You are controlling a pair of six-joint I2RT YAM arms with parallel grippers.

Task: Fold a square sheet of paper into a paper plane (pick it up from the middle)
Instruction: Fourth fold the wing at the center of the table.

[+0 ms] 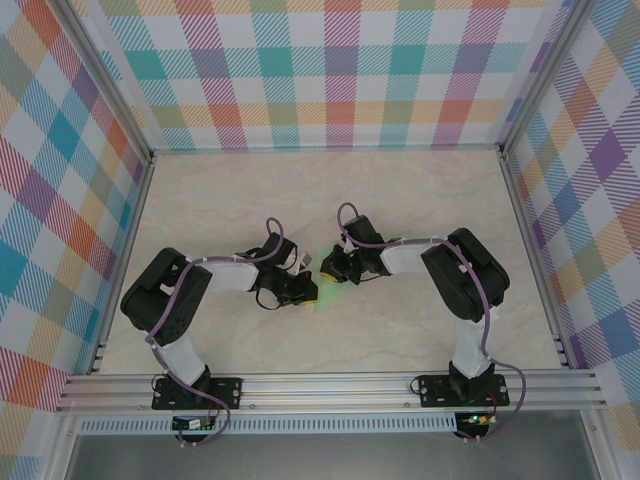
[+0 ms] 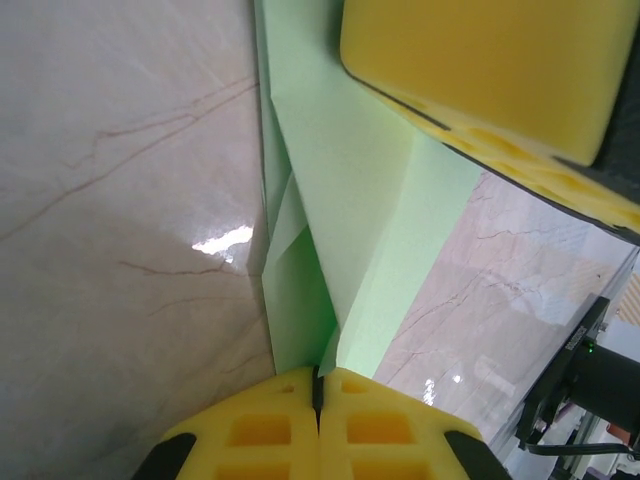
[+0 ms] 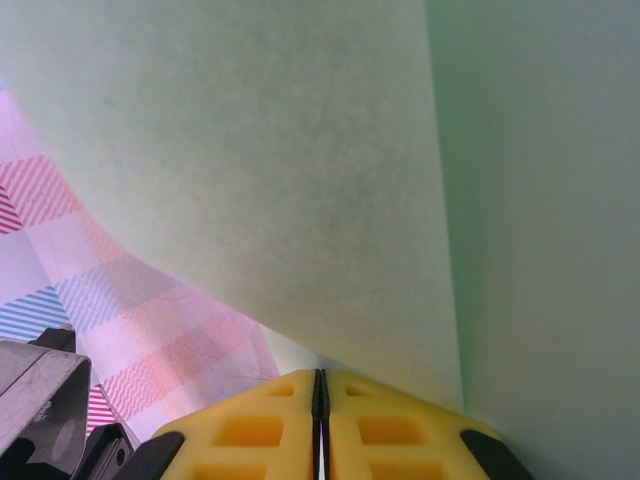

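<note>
Folding appears mid-sequence: left gripper [image 2: 318, 385] and right gripper [image 3: 320, 385] each pinch the partly creased paper sheet [image 2: 340, 180]; next move likely requires flattening the crease.

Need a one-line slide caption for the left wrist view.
Left gripper shut on the part-folded mint-green paper over the marble table, right gripper's yellow finger at its far end.

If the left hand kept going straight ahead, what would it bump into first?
The green paper that the left hand is pinching lies straight ahead. Past it is probably the yellow finger of the right hand, though depth is hard to judge.
</note>
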